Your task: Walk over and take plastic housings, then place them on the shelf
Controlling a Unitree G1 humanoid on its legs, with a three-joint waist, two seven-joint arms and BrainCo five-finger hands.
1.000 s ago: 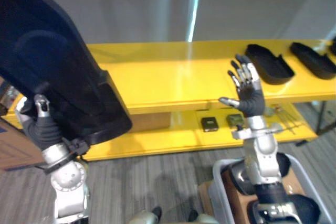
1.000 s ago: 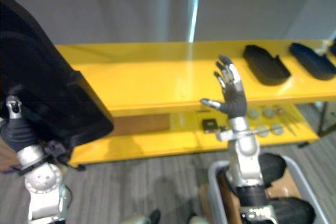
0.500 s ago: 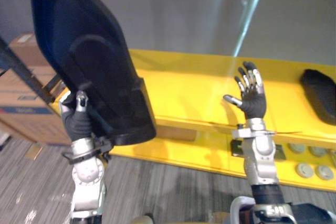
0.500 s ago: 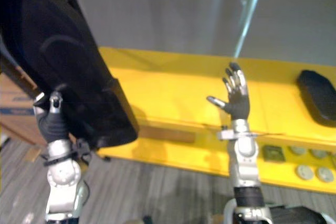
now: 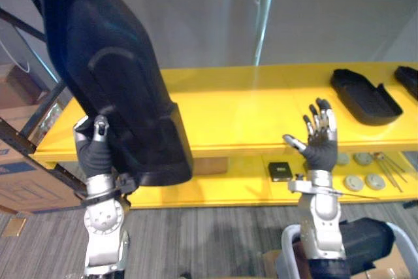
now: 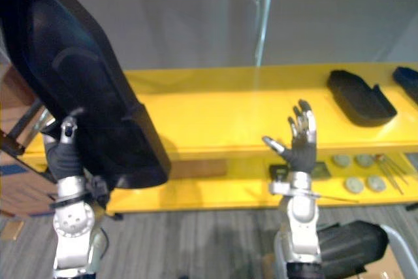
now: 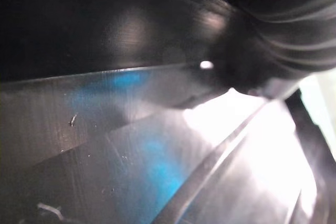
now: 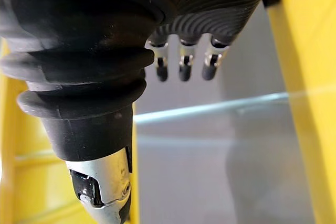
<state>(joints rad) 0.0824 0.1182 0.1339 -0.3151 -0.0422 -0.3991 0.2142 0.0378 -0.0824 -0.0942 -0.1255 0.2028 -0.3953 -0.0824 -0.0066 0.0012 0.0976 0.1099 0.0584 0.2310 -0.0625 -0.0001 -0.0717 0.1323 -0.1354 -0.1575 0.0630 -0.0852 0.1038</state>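
Housing (image 5: 111, 76) gripped upright in left hand (image 5: 95, 153).

Yellow two-level shelf (image 5: 228, 106). Up top near the right end: one black plastic housing (image 5: 364, 96), second housing (image 5: 410, 82) right at the end. Lower level, toward the right: small black box (image 5: 280, 171), then grey round discs (image 5: 353, 181) and thin metal rods (image 5: 386, 171).

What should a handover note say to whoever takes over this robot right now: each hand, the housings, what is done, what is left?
Left hand: gripping the large black plastic housing, upright, at the left end of the yellow shelf.
Right hand: open, empty, raised.
Done: a second black plastic housing lies on the shelf's top level, at right.
Left: set the held housing on the bare top level.
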